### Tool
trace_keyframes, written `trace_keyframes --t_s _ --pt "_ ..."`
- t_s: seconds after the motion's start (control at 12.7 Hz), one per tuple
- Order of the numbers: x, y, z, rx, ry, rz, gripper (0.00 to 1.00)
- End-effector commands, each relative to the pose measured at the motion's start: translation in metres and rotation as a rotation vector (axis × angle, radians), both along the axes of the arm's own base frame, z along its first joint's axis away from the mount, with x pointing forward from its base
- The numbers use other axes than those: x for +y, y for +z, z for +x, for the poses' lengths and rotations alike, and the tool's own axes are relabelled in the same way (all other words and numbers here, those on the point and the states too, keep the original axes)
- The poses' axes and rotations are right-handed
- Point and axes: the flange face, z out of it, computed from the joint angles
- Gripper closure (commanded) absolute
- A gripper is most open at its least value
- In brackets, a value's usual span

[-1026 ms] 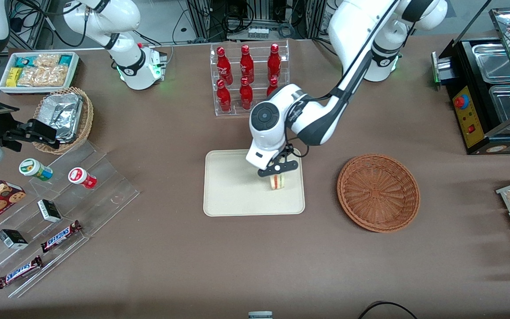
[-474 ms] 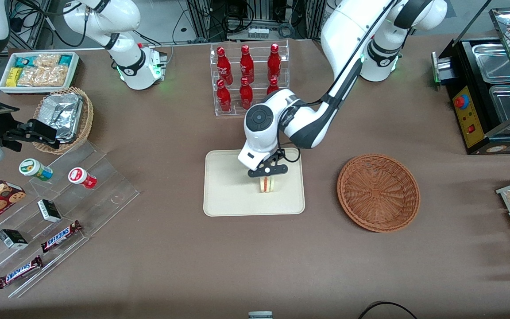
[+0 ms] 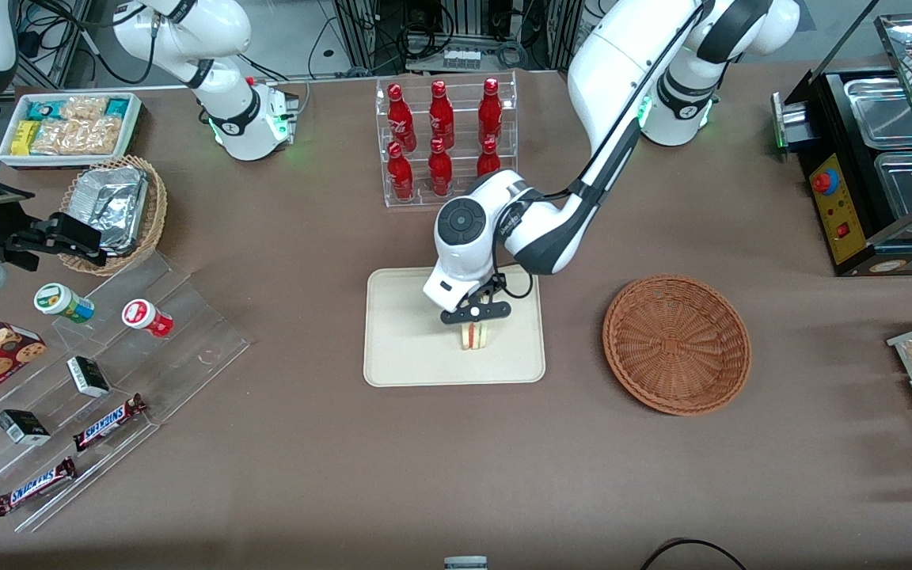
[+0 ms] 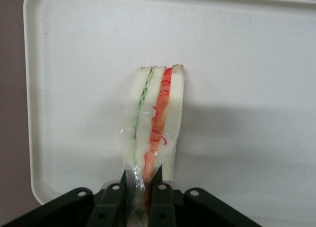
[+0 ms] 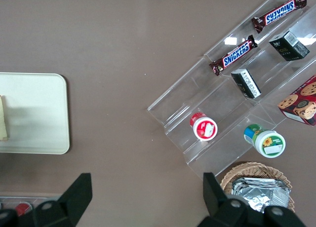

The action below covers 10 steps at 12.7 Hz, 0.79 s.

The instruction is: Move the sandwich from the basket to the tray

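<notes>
The sandwich (image 3: pixel 474 336) (image 4: pixel 154 118), a wedge of pale bread in clear wrap with green and red-orange filling, hangs upright over the cream-white tray (image 3: pixel 408 356) (image 4: pixel 247 64), close to its surface. My gripper (image 3: pixel 475 318) (image 4: pixel 142 185) is above it, shut on the sandwich's upper end, with the wrap pinched between the dark fingers (image 4: pixel 160 187). Whether the sandwich touches the tray is not visible. The reddish-brown wicker basket (image 3: pixel 676 343) lies beside the tray, toward the working arm's end of the table, with nothing in it.
A clear rack of red bottles (image 3: pixel 444 138) stands farther from the front camera than the tray. Toward the parked arm's end are a clear stepped stand (image 3: pixel 108 372) with snacks, a tan wicker basket of foil packets (image 3: pixel 115 210) and a white box of snack packets (image 3: pixel 68 127). A black warmer (image 3: pixel 875 166) stands at the working arm's end.
The gripper has carried the sandwich sideways over the tray, away from the basket and toward the tray's middle, and slightly lower. It has stayed shut on the sandwich.
</notes>
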Motion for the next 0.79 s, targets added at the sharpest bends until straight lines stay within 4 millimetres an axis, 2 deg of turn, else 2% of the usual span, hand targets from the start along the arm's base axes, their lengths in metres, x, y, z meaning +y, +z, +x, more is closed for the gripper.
trace_keyframes --t_s 0.0,0.08,0.32,0.47,0.55,0.71 --pt "-0.006 0.005 0.005 -0.041 -0.032 0.015 0.0" --pt "-0.005 0.012 0.007 -0.045 -0.029 0.015 0.0" --pt "0.016 0.082 0.013 -0.039 0.016 0.045 0.0" --pt "0.062 0.14 0.039 -0.052 0.097 0.041 0.0" --pt "0.081 0.169 0.041 -0.051 0.119 0.052 0.0" --pt "0.131 0.217 0.053 -0.038 0.189 0.062 0.0"
